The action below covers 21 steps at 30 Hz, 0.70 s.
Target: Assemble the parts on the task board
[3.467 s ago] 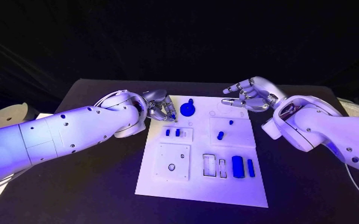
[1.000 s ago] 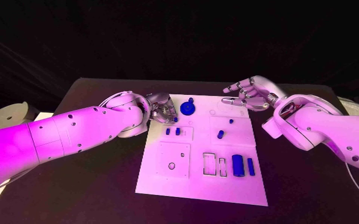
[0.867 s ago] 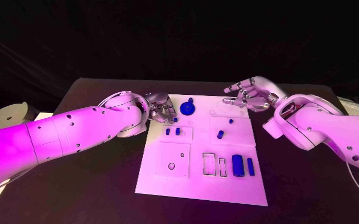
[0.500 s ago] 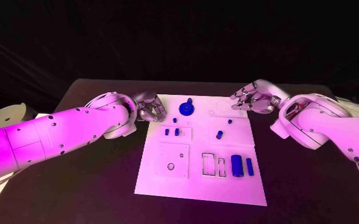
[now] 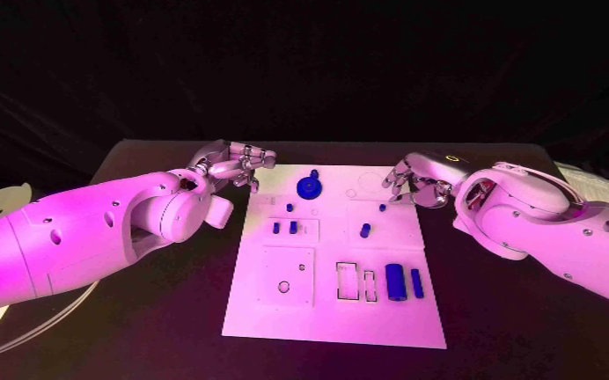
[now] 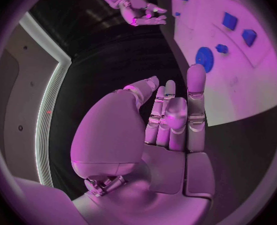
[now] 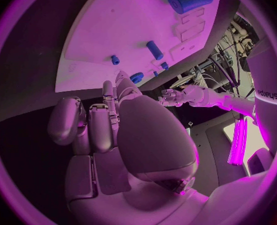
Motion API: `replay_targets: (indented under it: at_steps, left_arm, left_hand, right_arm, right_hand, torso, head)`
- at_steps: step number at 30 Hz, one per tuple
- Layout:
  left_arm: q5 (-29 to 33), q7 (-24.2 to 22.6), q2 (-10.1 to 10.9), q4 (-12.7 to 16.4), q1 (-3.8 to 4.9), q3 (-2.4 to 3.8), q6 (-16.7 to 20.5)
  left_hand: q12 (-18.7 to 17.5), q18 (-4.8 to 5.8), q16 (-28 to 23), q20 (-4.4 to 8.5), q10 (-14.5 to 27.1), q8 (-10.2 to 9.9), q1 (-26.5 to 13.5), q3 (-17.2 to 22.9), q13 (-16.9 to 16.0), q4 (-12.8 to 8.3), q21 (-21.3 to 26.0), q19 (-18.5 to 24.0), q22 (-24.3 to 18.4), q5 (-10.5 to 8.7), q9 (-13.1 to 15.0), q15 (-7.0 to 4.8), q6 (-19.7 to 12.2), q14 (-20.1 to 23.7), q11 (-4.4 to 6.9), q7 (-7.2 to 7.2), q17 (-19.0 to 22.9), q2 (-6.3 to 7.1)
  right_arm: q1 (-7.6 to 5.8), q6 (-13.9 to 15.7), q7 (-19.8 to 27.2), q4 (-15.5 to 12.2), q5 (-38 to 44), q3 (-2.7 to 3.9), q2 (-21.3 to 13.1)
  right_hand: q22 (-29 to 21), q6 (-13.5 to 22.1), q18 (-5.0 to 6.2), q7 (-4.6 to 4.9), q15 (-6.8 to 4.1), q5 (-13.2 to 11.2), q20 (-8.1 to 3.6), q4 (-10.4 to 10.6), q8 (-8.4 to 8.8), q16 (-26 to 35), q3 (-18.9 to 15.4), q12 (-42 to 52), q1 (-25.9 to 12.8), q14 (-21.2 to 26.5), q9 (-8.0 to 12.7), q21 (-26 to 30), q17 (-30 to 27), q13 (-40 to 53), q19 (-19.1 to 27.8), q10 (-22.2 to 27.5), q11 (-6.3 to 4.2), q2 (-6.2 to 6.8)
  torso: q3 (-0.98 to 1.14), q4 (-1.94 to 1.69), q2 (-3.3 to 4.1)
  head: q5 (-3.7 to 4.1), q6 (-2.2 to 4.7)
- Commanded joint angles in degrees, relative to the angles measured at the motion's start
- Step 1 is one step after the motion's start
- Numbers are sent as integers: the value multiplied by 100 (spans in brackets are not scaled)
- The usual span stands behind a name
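Lying on one task board [image 5: 381, 314], several blue parts [image 5: 396, 281]

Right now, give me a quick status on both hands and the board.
Left robot hand empty beside task board. Right robot hand empty at its far right edge. Blue parts untouched. Nothing in the way.

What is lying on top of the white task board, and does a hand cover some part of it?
On the task board lie small blue parts: a round gear, small pegs and a cylinder. The left hand and right hand sit at its far corners, covering little of the board.
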<state>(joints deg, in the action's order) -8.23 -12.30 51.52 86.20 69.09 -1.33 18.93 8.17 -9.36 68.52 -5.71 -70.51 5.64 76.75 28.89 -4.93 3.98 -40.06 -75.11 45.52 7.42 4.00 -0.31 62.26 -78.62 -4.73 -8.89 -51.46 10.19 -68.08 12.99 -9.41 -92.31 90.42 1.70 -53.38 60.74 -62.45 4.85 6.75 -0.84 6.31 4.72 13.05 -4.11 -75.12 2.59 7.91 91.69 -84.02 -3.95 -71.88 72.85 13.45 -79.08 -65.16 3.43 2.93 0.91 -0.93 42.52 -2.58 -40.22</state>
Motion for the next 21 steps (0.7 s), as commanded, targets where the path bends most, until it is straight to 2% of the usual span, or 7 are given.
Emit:
replay_targets:
  at_steps: [1, 7, 13, 21]
  left_arm:
    - [1816, -1008, 36, 93, 0, -2, -196]
    - [2015, -1144, 93, 186, -1, -9, -256]
    - [2064, -1165, 115, 258, -2, -14, -292]
    - [2075, -1137, 136, 299, -3, -17, -269]
  left_hand:
    - [79, -59, 11, 30, -48, 38, -57, -116, -25, 3, 45, 32, -25, -21, 5, -6, 21, 44, 38, 9, 18, -13]
    - [113, -66, 2, 35, -48, 43, -58, -165, -37, -3, 99, 40, -70, -19, 4, -10, 18, 57, 44, 13, 51, -27]
    - [130, -73, -13, 38, -38, 45, -56, -193, -42, -10, 156, 55, -117, -17, 3, -11, 13, 73, 45, 14, 87, -35]
    - [169, -81, -32, 43, 10, 44, 10, -237, -52, -63, 240, 71, -184, -8, -3, -12, -15, 106, 43, 9, 143, -75]
  right_arm:
    - [23, -402, -373, -41, 964, -1, 42]
    - [63, -559, -473, -28, 1255, -11, 152]
    - [119, -740, -532, 33, 1428, -22, 268]
    - [165, -925, -518, 93, 1484, -31, 367]
  right_hand:
    - [-20, -14, 93, -2, -58, -89, -29, 19, 37, 44, 139, -73, 23, -266, 7, 36, -23, -135, -29, -64, -9, 86]
    - [-55, -29, 99, -17, -132, -230, -92, 85, 41, 86, 424, -164, -3, -265, 7, 72, -63, -374, -28, -109, -24, 171]
    - [-80, -49, 101, -27, -168, -257, -129, 115, 39, 113, 641, -218, -33, -266, 6, 98, -87, -526, -29, -135, -30, 229]
    - [-85, -105, 102, -58, -206, -269, -163, 124, 26, 128, 817, -235, -65, -269, -2, 109, -99, -626, -36, -189, -58, 251]
  torso:
    - [4, 1, -1]
    - [4, 11, 2]
    - [10, -6, 7]
    - [11, 3, 5]
  head:
    - [57, 16]
    - [74, 2]
    - [85, -17]
    - [51, -47]
